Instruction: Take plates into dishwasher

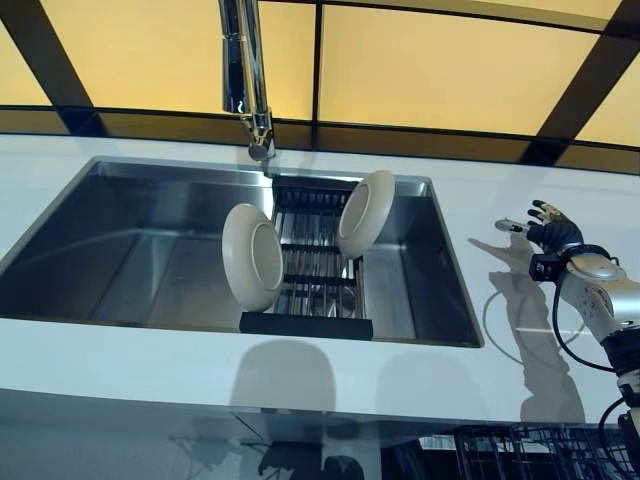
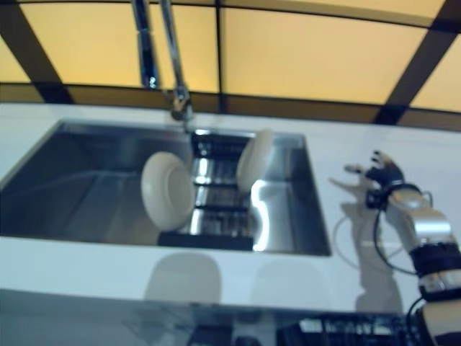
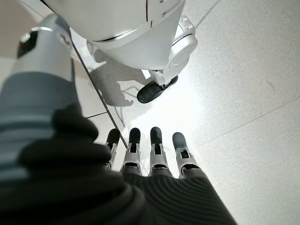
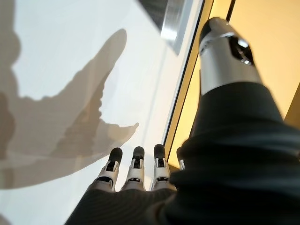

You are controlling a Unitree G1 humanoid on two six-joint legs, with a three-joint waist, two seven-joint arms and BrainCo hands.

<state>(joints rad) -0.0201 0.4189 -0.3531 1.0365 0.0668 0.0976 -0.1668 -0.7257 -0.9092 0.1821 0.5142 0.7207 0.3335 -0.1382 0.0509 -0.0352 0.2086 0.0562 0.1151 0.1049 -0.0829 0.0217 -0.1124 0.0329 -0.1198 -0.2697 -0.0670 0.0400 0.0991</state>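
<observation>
Right hand (image 1: 548, 232) hovers open over the counter (image 1: 520, 330), left hand (image 3: 150, 154) hangs relaxed, empty; neither plate (image 1: 252, 257) grabbed yet, reach into the sink (image 1: 130, 260) comes next.

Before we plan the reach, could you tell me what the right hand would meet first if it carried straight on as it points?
Probably the counter; the open right hand hovers over bare white counter, fingers aimed past the sink.

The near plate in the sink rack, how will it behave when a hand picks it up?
The near plate looks stiff and glazed, so probably slippery and breakable. It stands on edge in the rack, so a sideways push may tip it. It seems fairly heavy for its size.
</observation>
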